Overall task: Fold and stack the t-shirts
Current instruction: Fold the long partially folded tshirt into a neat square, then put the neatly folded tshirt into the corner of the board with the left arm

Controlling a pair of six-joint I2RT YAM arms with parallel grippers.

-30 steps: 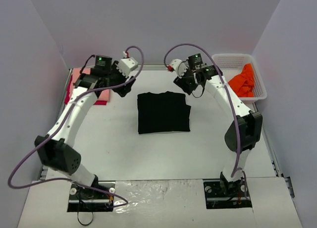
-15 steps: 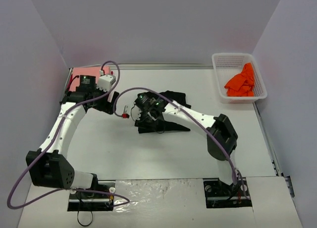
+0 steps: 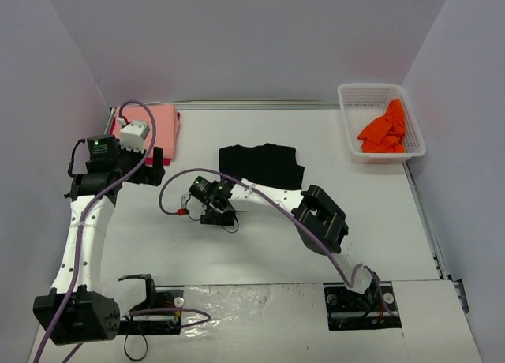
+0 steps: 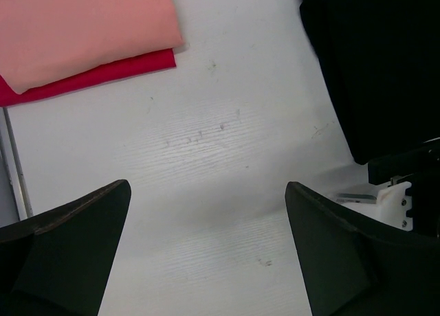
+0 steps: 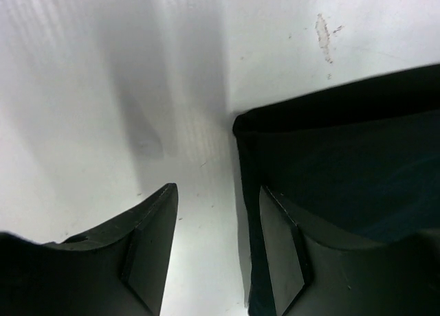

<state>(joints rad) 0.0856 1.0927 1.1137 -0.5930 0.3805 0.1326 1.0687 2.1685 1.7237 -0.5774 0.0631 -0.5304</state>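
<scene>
The left gripper [image 4: 206, 185] is hovering over the bare table [image 4: 227, 144] with its fingers spread wide and grasping nothing. It is near the salmon-pink t-shirt [image 4: 82, 27], which is lying folded on the red t-shirt [image 4: 124, 70] at the far-left corner. The right gripper [image 5: 216, 192] is standing half-open at the near-left corner of the folded black t-shirt [image 5: 330, 158], straddling the cloth's edge without visibly pinching it, while the orange t-shirt [image 3: 384, 129] is lying crumpled in the white mesh basket [image 3: 363, 99] at the far right.
</scene>
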